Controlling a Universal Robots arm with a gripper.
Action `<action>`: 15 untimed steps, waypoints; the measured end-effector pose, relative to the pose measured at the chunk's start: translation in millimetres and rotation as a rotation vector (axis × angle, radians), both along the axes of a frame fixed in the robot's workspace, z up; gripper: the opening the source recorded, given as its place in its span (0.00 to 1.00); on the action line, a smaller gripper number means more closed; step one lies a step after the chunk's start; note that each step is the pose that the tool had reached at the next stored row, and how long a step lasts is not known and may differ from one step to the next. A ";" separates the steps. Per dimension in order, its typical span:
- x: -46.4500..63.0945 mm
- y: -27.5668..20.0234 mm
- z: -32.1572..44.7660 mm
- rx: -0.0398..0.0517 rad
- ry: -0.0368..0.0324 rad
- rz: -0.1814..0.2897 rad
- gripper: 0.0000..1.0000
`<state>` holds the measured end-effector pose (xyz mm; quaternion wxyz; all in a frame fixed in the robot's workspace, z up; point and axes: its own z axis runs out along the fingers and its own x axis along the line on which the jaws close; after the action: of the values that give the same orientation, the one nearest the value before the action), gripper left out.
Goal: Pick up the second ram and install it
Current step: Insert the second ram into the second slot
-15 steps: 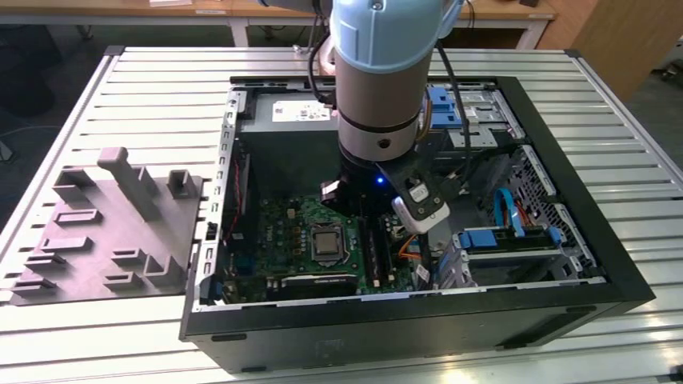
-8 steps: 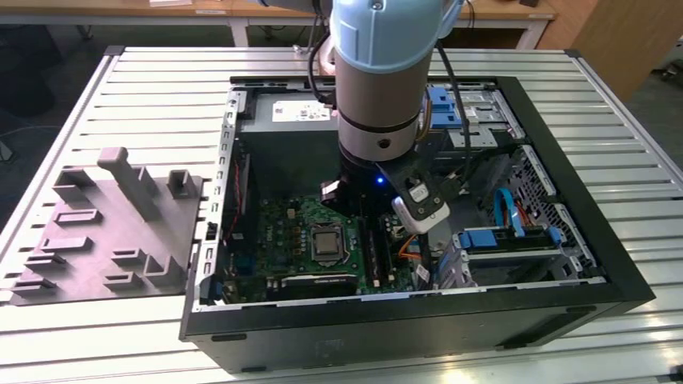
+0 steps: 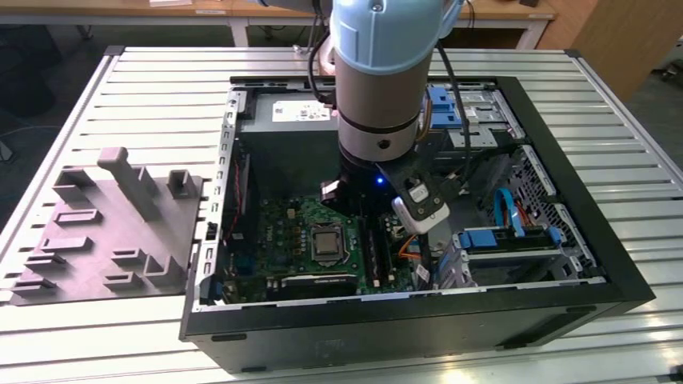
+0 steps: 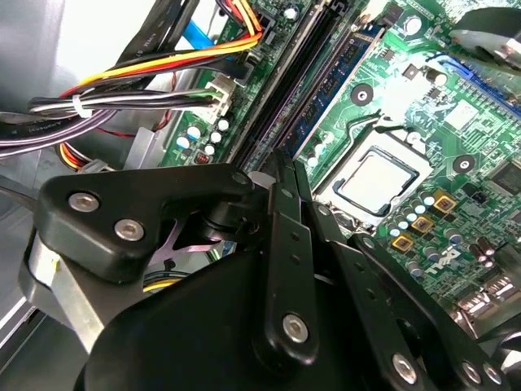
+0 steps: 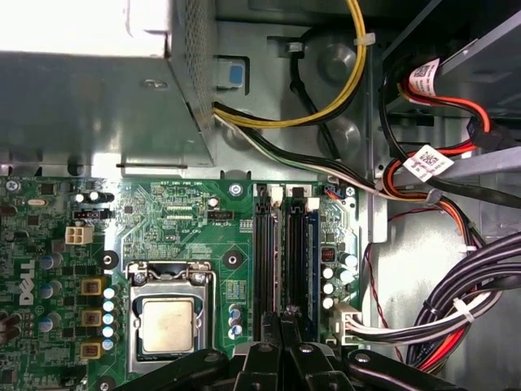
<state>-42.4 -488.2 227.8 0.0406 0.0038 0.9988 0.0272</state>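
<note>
Inside the PC case (image 3: 373, 332), gripper (image 4: 285, 160) jaws are pinched together, can't tell on what, tips over the black slots (image 4: 285, 90), with 1 green ram stick (image 4: 346, 77) seated just beside them, toward the CPU (image 4: 378, 179).

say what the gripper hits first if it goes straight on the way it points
Probably the long black memory slots on the green motherboard, right ahead of the gripper in the first wrist view; depth is unclear.

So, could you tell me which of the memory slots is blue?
The memory slot farthest from the processor socket, toward the cables; the rest look black.
</note>
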 end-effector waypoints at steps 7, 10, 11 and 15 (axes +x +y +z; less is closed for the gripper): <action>-0.1 -0.3 -0.6 -0.0001 0.0000 0.000 0.11; -0.1 -0.3 -0.7 0.0000 0.0000 0.000 0.11; -0.1 -0.3 -0.7 0.0000 0.0000 0.000 0.11; -0.1 -0.2 -1.8 0.0006 -0.0002 0.000 0.11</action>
<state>-42.6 -488.4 226.0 0.0407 0.0038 0.9988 0.0275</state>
